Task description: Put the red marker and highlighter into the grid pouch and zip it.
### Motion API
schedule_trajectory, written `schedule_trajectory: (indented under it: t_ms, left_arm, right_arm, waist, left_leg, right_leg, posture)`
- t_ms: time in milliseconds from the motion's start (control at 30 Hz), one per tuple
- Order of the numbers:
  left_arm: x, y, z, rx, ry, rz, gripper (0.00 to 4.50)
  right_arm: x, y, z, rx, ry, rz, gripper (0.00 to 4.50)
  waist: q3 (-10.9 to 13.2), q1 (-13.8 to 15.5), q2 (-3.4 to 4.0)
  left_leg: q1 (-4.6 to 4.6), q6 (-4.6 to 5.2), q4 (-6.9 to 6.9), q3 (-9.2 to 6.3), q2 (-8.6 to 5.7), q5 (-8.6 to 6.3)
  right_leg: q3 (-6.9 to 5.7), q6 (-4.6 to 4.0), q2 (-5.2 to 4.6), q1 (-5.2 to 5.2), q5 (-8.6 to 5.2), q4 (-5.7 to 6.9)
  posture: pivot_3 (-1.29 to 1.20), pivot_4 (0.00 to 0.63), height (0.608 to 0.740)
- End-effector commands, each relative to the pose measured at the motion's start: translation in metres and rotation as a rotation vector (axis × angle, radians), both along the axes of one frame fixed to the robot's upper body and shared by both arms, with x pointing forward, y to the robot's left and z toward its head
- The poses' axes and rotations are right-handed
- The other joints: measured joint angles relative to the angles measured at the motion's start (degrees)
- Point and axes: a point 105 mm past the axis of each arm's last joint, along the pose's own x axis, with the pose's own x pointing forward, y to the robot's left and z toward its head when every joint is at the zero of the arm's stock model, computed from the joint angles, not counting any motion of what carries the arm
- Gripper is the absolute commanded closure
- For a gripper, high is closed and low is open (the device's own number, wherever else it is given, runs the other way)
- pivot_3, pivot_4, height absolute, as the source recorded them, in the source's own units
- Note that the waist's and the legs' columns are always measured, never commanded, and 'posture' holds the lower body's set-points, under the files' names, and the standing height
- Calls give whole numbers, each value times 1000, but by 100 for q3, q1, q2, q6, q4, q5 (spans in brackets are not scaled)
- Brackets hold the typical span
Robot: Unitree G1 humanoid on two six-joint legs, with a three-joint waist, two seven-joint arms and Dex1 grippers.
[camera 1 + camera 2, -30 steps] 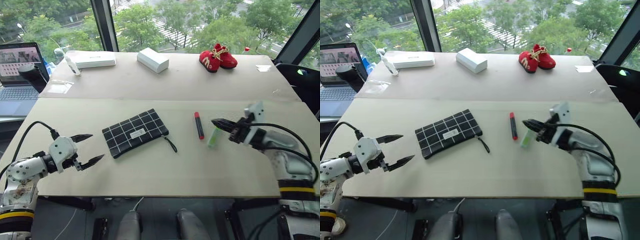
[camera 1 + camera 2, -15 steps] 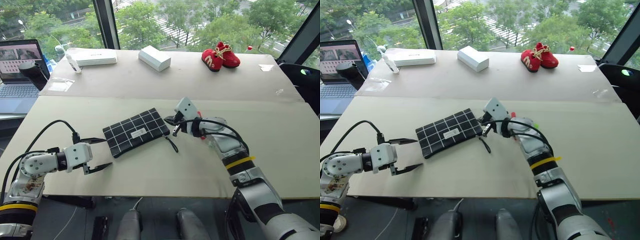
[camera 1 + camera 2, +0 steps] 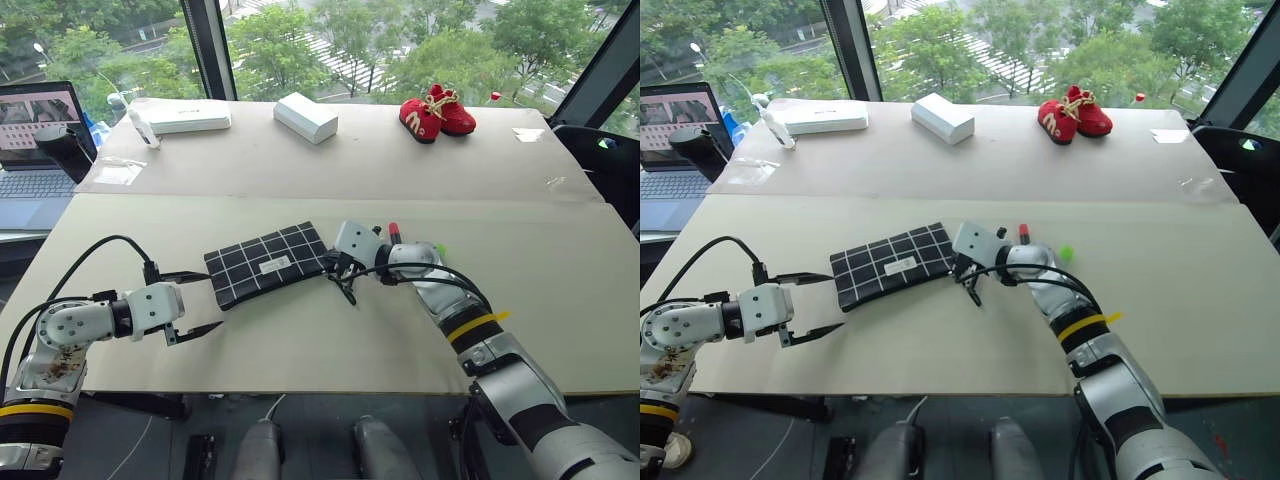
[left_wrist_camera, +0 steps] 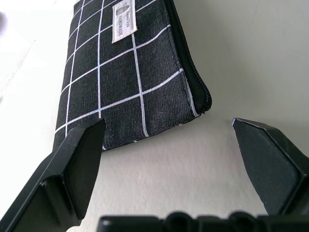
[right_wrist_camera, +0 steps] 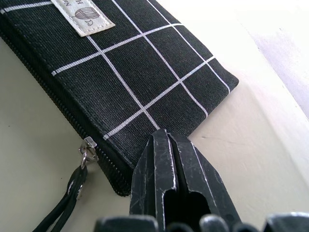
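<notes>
Grid pouch point(image 3: 268, 263) on cream counter point(image 3: 560, 300), zipper closed, label reading "HANDMADE".
Right claw point(image 3: 333, 266) pinched shut, empty, at pouch's 3 o'clock corner; left claw point(image 3: 196, 302) spread wide, empty, at 8 o'clock; windows point(image 3: 330, 45) beyond.

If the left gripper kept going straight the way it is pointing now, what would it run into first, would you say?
Most likely the grid pouch: it lies directly ahead of the open left gripper, its near corner sitting between the two fingers. Only bare table separates them, though the depth of that gap is hard to judge.
</notes>
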Motion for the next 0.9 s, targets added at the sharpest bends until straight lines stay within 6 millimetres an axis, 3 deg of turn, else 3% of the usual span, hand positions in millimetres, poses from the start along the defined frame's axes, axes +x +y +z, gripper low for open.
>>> schedule_trajectory:
  t_ms: [33, 433, 833, 900]
  left_arm:
    - [4, 2, -1, 78, -71, -36, 0]
    - [22, -33, -16, 124, -238, -213, 0]
    - [35, -23, -24, 184, -291, -177, 0]
    - [35, -25, -26, 176, -280, -185, 501]
  right_arm:
    - [2, 2, 3, -16, -26, 13, 4478]
    - [8, -1, 7, -6, -43, -8, 4478]
    - [9, -6, 7, 3, -42, -30, 4478]
    - [10, -7, 7, 2, -42, -33, 4500]
  waist:
    - [0, -1, 0]
    - [-2, 63, 2]
    - [-3, 56, 3]
    - [-3, 55, 4]
  left_leg:
    - [0, 0, 0, 0, 0, 0]
    - [30, -1, 19, 1, -3, 1]
    - [34, 0, 37, 0, -3, 2]
    - [35, 0, 40, -1, -3, 2]
  right_leg:
    - [0, 0, 0, 0, 0, 0]
    - [-3, -6, -2, 32, 2, 14]
    - [-3, -6, 0, 31, 2, 41]
    - [-3, -6, 1, 32, 2, 42]
  posture:
    - [0, 150, 729]
    - [0, 150, 729]
    - [0, 150, 729]
    - [0, 150, 729]
